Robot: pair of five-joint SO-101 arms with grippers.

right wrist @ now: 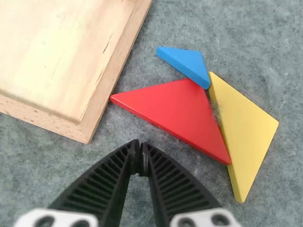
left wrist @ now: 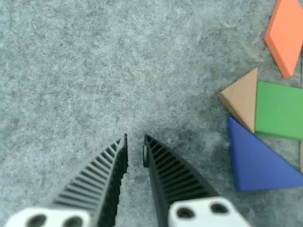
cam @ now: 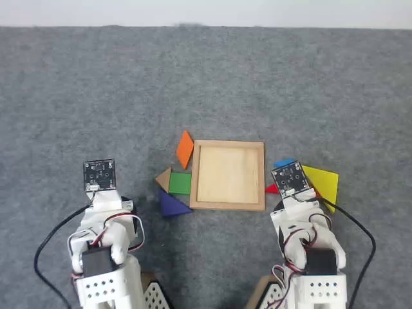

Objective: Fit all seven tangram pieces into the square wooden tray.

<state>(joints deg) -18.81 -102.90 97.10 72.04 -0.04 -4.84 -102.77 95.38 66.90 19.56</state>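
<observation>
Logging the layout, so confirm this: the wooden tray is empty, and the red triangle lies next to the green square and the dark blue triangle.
Wrong on one point. The wooden tray is empty, but the red triangle lies next to the light blue triangle and the yellow triangle, as the right wrist view shows.

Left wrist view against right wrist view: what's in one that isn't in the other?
Left wrist view: orange parallelogram, tan triangle, green square and dark blue triangle beyond the left gripper. Right wrist view: a corner of the wooden tray, with light blue triangle, red triangle and yellow triangle beside it, ahead of the right gripper. Both: grey mat.
</observation>
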